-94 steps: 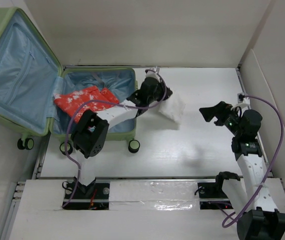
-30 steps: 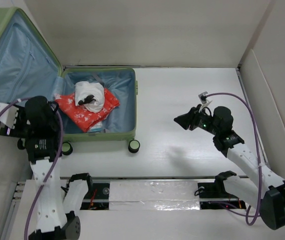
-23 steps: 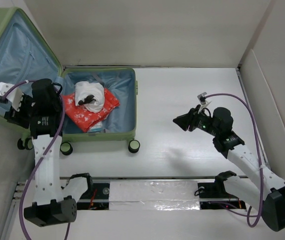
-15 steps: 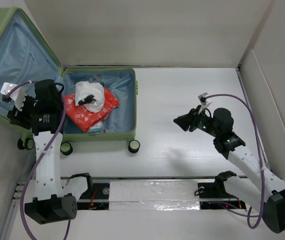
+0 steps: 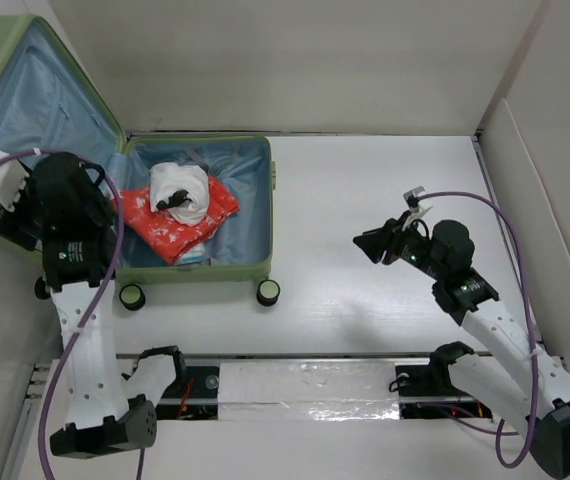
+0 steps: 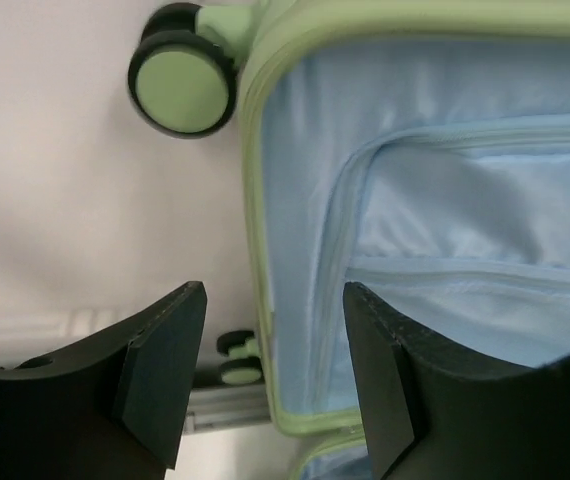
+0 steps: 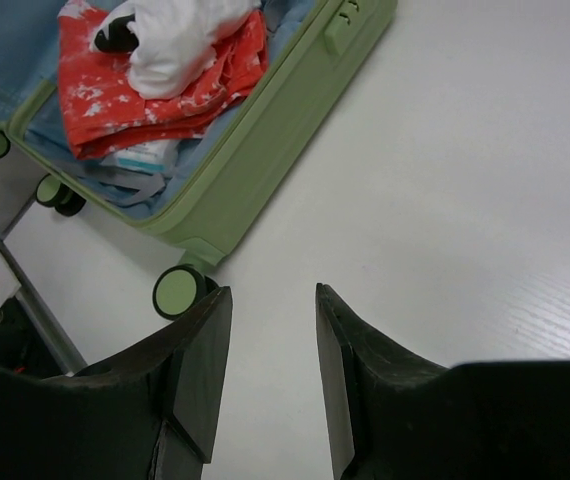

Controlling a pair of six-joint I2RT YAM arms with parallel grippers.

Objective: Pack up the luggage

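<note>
The luggage point(image 5: 253, 268), a light-green suitcase, lies open at the table's left. Its blue-lined lid point(image 5: 35, 130) leans up at the far left. In the base a white bundle point(image 5: 180, 190) rests on a red patterned cloth point(image 5: 180, 225). My left gripper point(image 5: 7, 225) hovers open over the lid's lower edge. In the left wrist view the left gripper point(image 6: 273, 295) frames the green rim point(image 6: 250, 200) and blue lining point(image 6: 445, 230), apart from both. My right gripper point(image 5: 370, 243) hangs open over bare table right of the suitcase. The right gripper point(image 7: 271, 295) holds nothing and faces the luggage point(image 7: 265, 150).
Black-and-green spinner wheels point(image 5: 267, 292) stick out at the suitcase's front, one of them point(image 6: 180, 85) near my left fingers. A white upright panel point(image 5: 530, 170) borders the table's right side. A rail with silver tape point(image 5: 305, 385) runs along the near edge.
My left arm has swung left and up from beside the suitcase base to over the lid's lower edge, its jaws widening. My right arm has drifted slightly left.
</note>
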